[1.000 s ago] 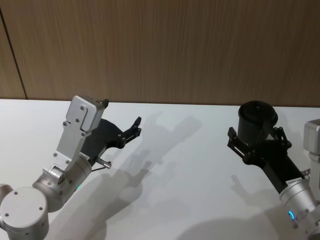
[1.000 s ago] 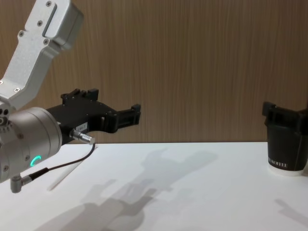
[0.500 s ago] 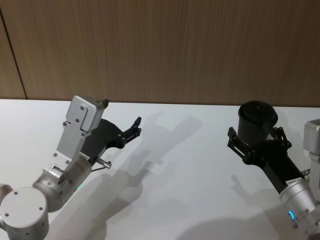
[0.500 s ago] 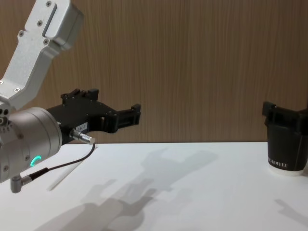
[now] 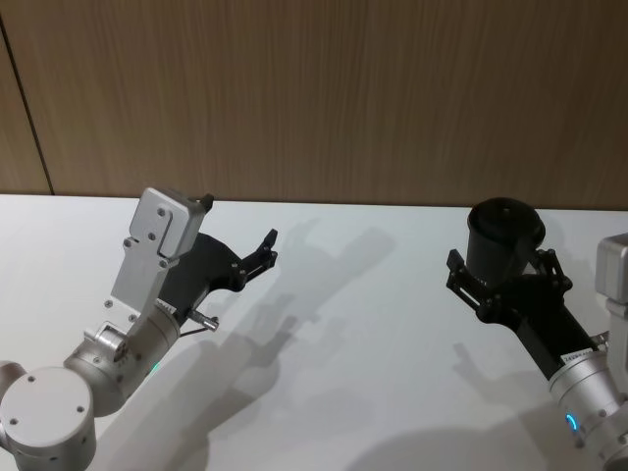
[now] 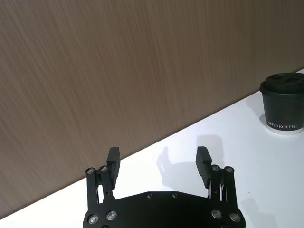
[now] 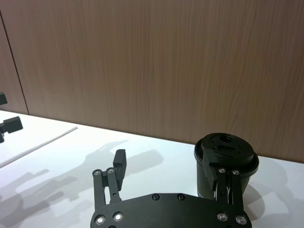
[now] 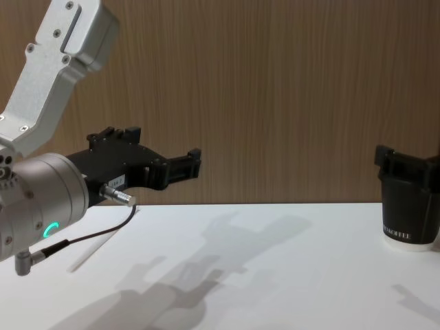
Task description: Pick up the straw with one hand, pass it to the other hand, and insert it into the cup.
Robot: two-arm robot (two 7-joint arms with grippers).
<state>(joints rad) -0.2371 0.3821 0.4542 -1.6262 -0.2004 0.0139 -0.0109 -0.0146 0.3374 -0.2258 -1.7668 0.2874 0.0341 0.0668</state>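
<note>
The white straw lies flat on the table under my left arm; the right wrist view shows the straw far off to the side. My left gripper hovers above the table, open and empty. The black lidded cup stands upright at the right. My right gripper is open just in front of the cup, with one finger close before its side; nothing is held.
The white table runs back to a wooden wall. A dark cable hangs from my left wrist above the straw. My left gripper's fingertip shows at the edge of the right wrist view.
</note>
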